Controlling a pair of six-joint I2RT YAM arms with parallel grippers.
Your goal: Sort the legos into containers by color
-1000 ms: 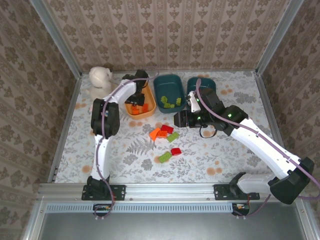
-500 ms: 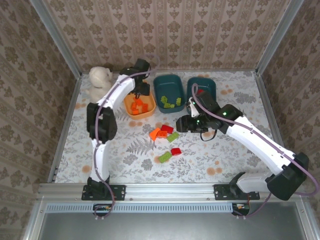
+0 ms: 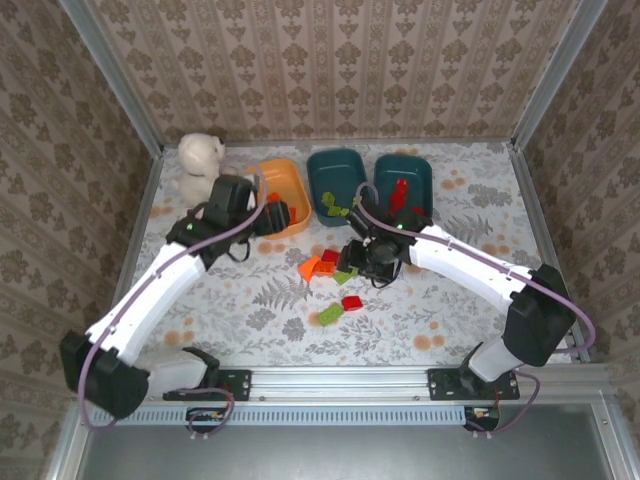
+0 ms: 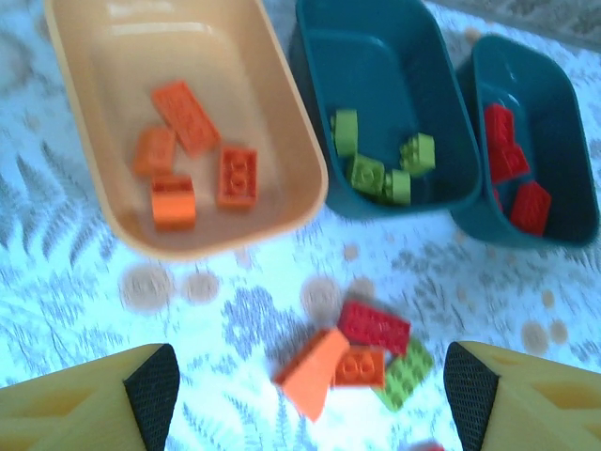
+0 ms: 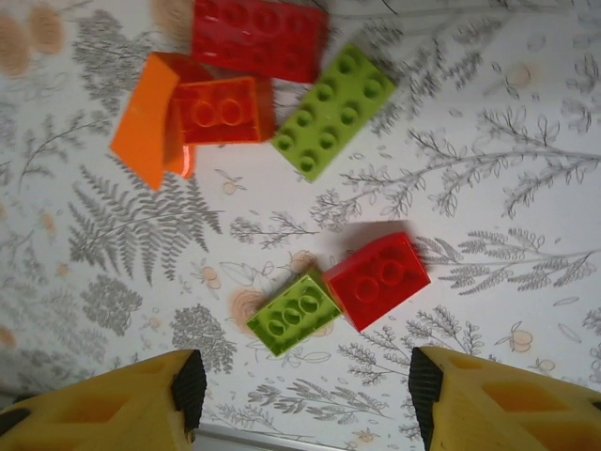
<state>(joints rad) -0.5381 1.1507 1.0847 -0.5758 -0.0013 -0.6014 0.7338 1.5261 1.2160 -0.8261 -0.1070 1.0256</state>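
Three tubs stand in a row at the back: an orange tub [image 4: 310,188] with several orange legos, a middle teal tub [image 4: 376,66] with green legos, and a right teal tub [image 4: 526,75] with red legos. Loose on the table lie a cluster of two orange bricks [image 4: 313,371], a red brick [image 4: 374,326] and a green brick [image 4: 406,373]. Closer in are a red brick [image 5: 376,279] and a green brick [image 5: 293,315]. My left gripper [image 3: 272,216] hangs open by the orange tub's near edge. My right gripper [image 5: 305,395] is open above the near pair.
A white plush toy [image 3: 200,160] sits at the back left corner. Metal frame rails [image 3: 530,190] and patterned walls close in the table on three sides. Floral cloth covers the table [image 3: 240,320].
My left arm has risen from the orange tub, and its jaws have opened wider. My right gripper has come down over the loose bricks.
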